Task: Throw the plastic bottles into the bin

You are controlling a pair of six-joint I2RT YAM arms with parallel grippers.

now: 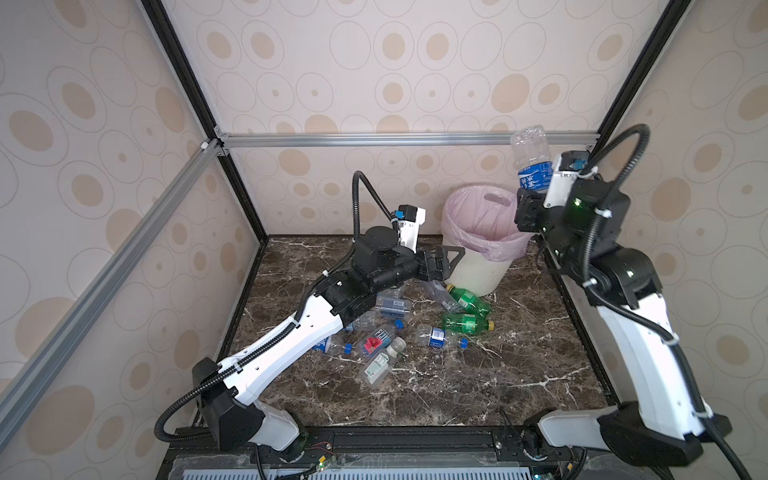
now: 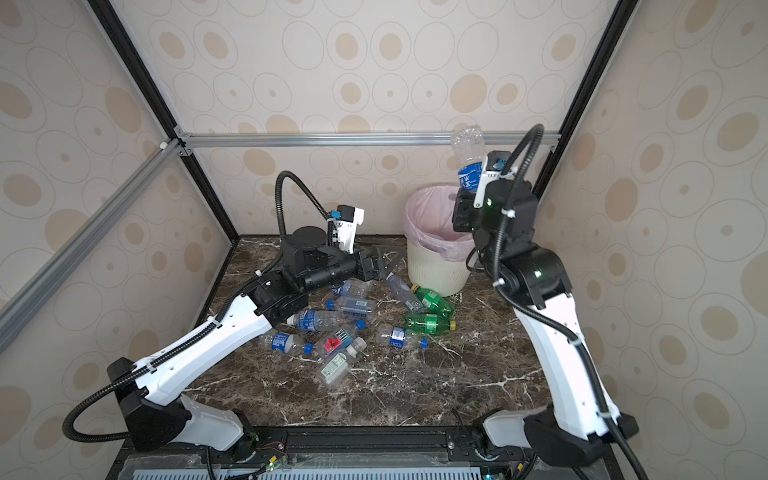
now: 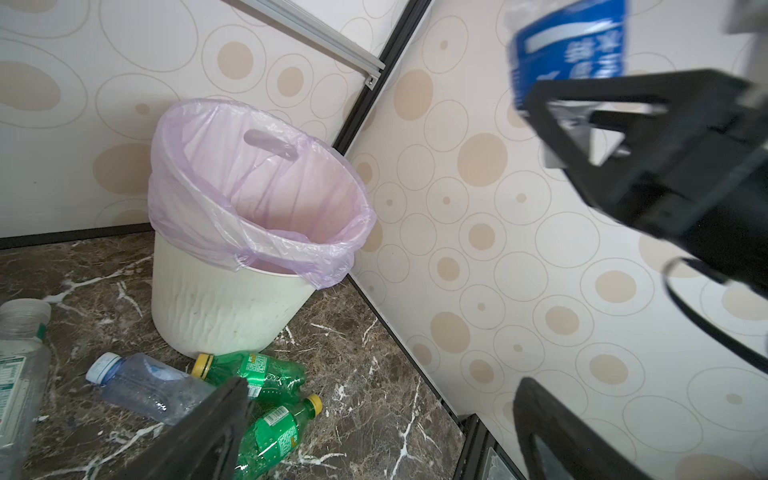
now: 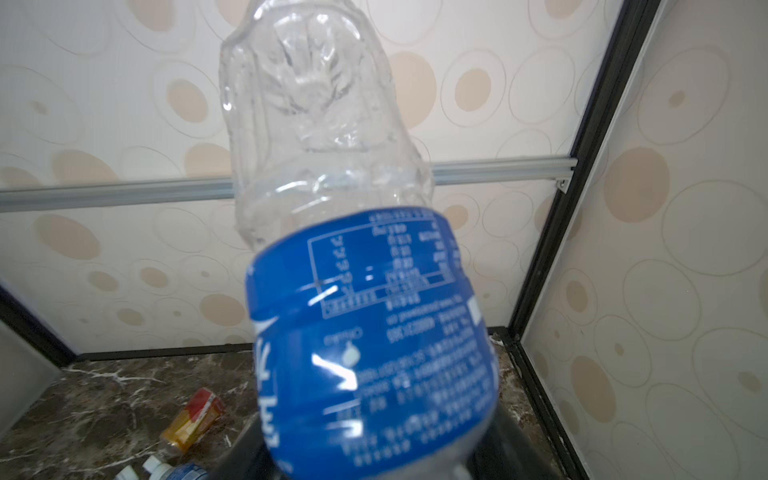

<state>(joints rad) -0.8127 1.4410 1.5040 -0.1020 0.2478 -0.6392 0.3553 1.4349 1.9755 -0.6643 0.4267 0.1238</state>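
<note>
My right gripper (image 1: 528, 201) (image 2: 466, 203) is shut on a clear plastic bottle (image 1: 530, 151) (image 2: 469, 151) (image 4: 328, 137) with a blue label, held base-up just above the right rim of the bin (image 1: 478, 270) (image 2: 436, 272) (image 3: 224, 307). The cream bin with its pink liner stands at the back of the marble floor. My left gripper (image 1: 451, 259) (image 2: 386, 259) (image 3: 380, 388) is open and empty, low beside the bin's left wall. Below it lie two green bottles (image 1: 467, 300) (image 1: 465, 323) (image 3: 257, 370) and several clear bottles (image 1: 436, 336) (image 2: 336, 365).
An amber bottle (image 4: 193, 419) lies on the floor to the left of the bin. Patterned walls and black frame posts (image 1: 552, 266) close in the floor on three sides. The front edge of the marble floor (image 1: 457, 395) is bare.
</note>
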